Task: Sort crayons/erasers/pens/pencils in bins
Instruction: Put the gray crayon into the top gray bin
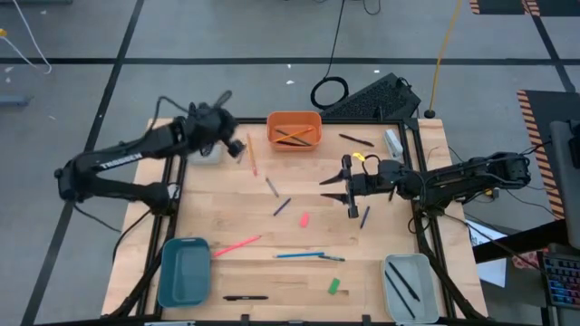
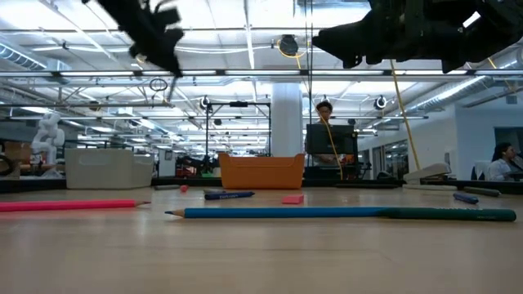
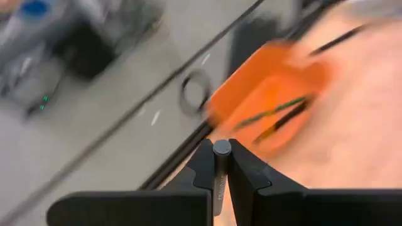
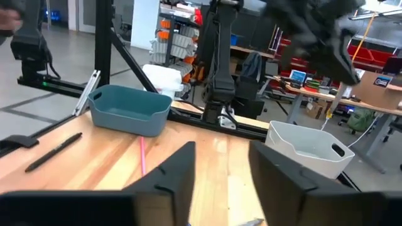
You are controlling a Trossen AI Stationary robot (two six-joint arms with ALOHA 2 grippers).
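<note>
Bins: four; orange bin [image 1: 294, 131] holds three sticks; erasers: two.

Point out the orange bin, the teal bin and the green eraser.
orange bin [image 1: 272, 129]: high view, its left rim.
teal bin [image 1: 184, 272]: high view, its bare floor.
green eraser [image 1: 333, 286]: high view, middle of the block.

left arm [image 1: 118, 163]: black, slim jointed tubes, white lettering along the forearm
right arm [image 1: 462, 177]: black, bulky joints, yellow tag near its wrist
fingers [image 4: 173, 172]: dark, flat, wedge-shaped
</note>
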